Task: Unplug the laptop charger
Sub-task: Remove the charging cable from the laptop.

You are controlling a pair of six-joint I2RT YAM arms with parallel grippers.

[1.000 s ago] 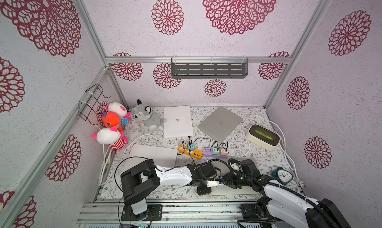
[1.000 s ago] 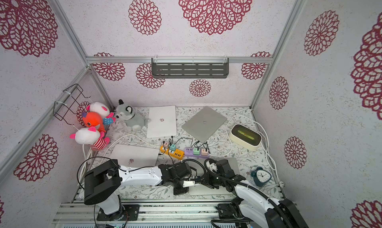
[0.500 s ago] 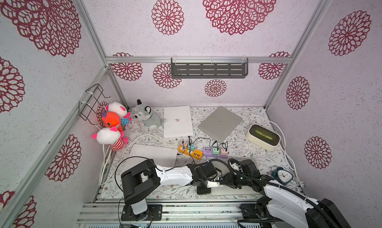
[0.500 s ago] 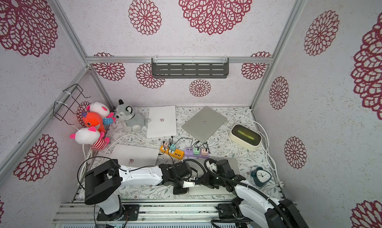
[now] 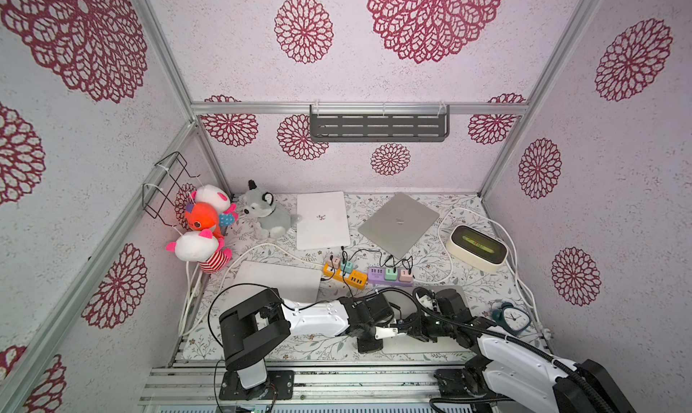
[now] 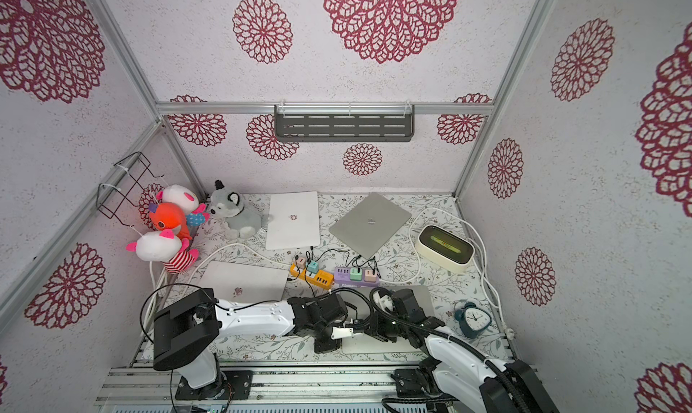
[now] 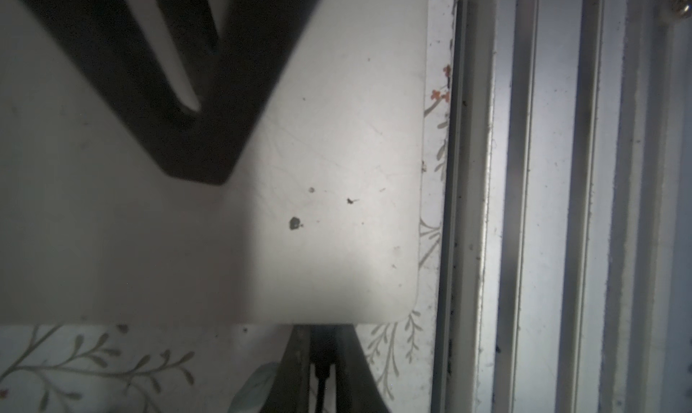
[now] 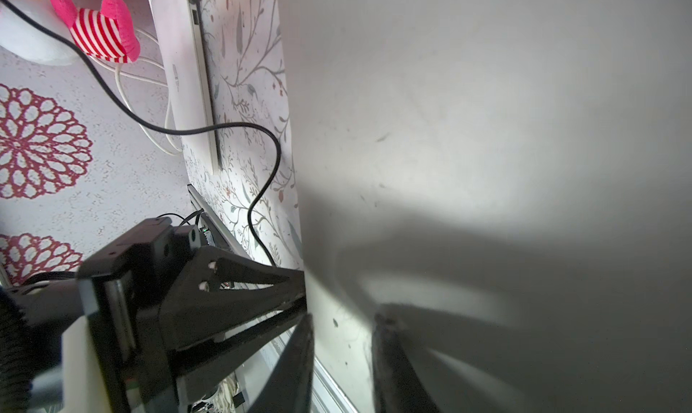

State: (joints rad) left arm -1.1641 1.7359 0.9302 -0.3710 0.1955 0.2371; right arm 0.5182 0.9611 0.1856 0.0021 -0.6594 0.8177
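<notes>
A silver laptop [image 5: 423, 345] [image 6: 374, 346] lies at the table's front edge, partly under both arms. In the left wrist view its lid [image 7: 318, 167] fills much of the left of the frame. My left gripper [image 7: 324, 358] is at the lid's side edge, shut on the black charger plug [image 7: 324, 349], whose cable trails back between the fingers. In both top views the left gripper [image 5: 397, 327] [image 6: 354, 323] meets the right gripper [image 5: 419, 325] [image 6: 376, 325] over the laptop. My right gripper [image 8: 342, 340] rests on the lid [image 8: 486, 130] near that edge, jaws apart, nothing between them.
A black cable [image 8: 262, 190] loops over the floral mat toward the left gripper. Orange [image 5: 344, 274] and purple [image 5: 389, 276] power strips lie just behind. Three other laptops [image 5: 277, 282] [image 5: 322, 220] [image 5: 398, 224], plush toys [image 5: 202, 220], a white box [image 5: 477, 248] and a clock [image 5: 511, 317] surround them.
</notes>
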